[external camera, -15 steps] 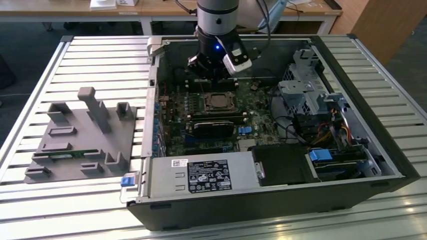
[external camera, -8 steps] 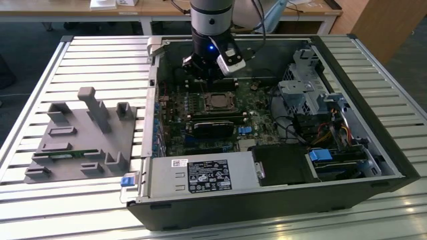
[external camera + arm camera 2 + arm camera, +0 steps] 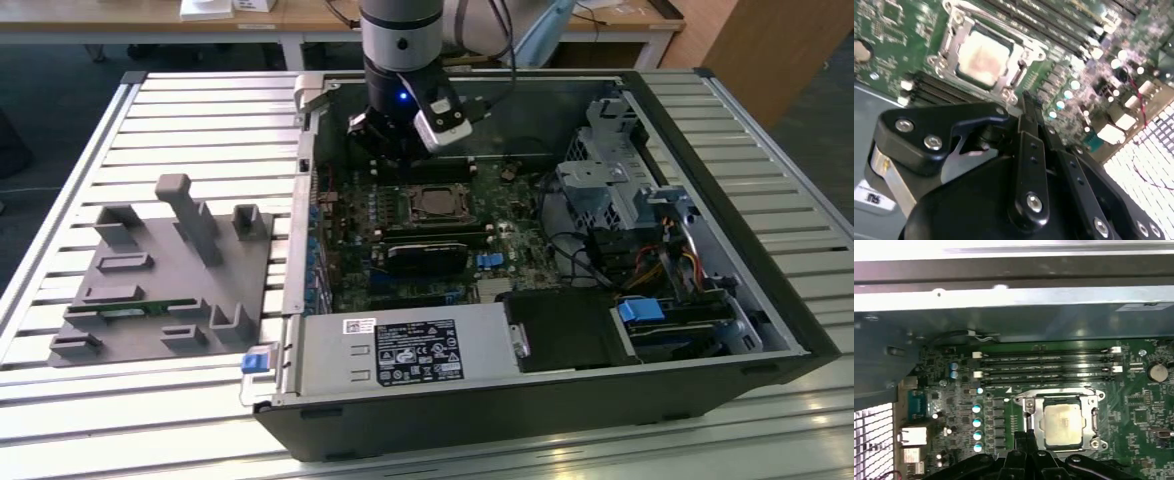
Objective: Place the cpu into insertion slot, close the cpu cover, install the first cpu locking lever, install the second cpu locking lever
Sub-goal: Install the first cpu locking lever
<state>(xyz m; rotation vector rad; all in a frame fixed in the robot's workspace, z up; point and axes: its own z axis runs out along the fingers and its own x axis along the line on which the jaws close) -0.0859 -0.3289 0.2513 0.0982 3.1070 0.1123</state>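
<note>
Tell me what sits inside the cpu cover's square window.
The cpu fills the window of the cpu cover, grey metal top up. The insertion slot beneath is covered by both and cannot be seen.

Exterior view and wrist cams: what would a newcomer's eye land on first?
The open computer case on the slatted table dominates the exterior view, with the arm reaching down into it. In the first wrist view the cpu stands out on the green board, its pale metal top framed by the cpu cover lying flat around it, with the claw close beside. A grey fixture tray sits at the exterior view's left.
</note>
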